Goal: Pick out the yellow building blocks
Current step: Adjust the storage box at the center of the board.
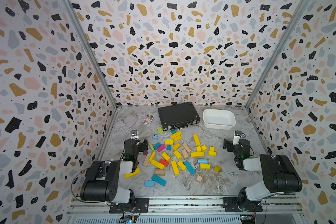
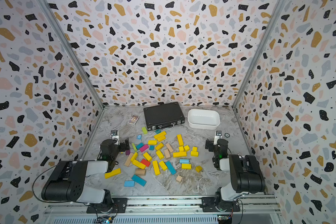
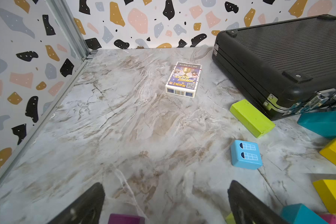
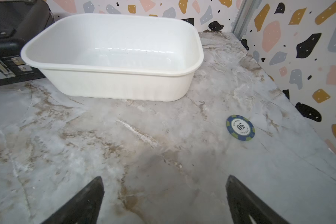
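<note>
In both top views I see the yellow building blocks [image 1: 196,140] [image 2: 180,140] strewn over the middle of the tabletop [image 1: 211,184] among other coloured blocks [image 1: 189,167]. They lie between the two arms, on the near side of the black case [image 1: 177,115] and the white tub [image 1: 219,124]. My left wrist camera catches only two of them, cut off at its frame edge. It alone lets me read the printed windows on a light-blue block [image 3: 245,155] and the artwork on the card box [image 3: 183,79]. My right wrist camera looks away from the pile. It gives me the tub's inside and the "50" on a poker chip [image 4: 240,127], which is a mere dark dot from above. The left pincer [image 3: 166,186] and right pincer [image 4: 164,178] are both released, jaws spread wide, gripping nothing. One yellow bar [image 1: 133,173] lies half under the left forearm [image 1: 125,165]. A purple block [image 3: 125,219] is clipped by the frame between the left jaws.
</note>
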Controlling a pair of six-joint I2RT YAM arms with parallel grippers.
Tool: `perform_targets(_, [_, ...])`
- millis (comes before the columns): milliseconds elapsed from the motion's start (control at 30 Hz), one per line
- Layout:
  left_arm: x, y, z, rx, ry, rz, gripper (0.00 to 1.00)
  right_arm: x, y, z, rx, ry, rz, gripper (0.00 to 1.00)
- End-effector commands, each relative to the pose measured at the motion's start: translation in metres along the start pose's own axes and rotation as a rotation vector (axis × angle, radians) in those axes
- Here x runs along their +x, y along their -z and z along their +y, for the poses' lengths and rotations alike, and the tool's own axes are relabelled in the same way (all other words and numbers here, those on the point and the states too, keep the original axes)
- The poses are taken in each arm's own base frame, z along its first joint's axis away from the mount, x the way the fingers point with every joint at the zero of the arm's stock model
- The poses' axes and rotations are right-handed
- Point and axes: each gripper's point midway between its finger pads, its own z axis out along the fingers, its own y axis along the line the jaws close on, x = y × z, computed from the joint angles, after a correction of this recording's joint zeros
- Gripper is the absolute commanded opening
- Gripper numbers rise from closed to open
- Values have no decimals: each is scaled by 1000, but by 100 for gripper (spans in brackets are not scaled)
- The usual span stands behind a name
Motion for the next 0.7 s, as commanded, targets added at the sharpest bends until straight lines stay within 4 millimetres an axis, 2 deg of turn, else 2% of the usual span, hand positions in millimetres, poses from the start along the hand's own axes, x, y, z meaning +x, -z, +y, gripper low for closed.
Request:
perform_targets(0, [-16,2,1,2,3,-61,100,-15,-1,-3,14,-11,-39,100])
perform_targets(667, [-16,2,1,2,3,-60,100,-15,-2,-3,14,-10,-37,100])
